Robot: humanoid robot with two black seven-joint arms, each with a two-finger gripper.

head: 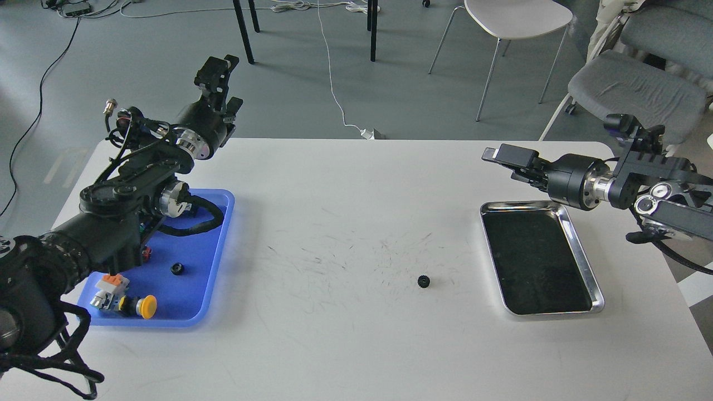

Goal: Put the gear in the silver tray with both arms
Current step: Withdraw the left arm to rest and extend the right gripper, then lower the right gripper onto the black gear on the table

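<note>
A small black toothed gear [424, 281] lies on the scuffed white table [356, 345], just left of the shiny rectangular silver tray [582, 253], whose dark reflective bottom holds nothing. At the left, a blue plastic tray [214, 262] carries another black gear [177, 269], a yellow-capped push button [146, 307] and an orange-and-white connector [111, 285]. The left jaws [220, 75] are raised past the far edge, the right jaws [504, 159] hover beyond the silver tray; the left pair is spread, but whether the right pair is, I cannot tell. Bare tabletop surrounds the gear.

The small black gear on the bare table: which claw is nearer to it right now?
Right. The right claw hangs above the silver tray's far end, up and right of the gear. The left claw is raised beyond the blue tray, farther off.
</note>
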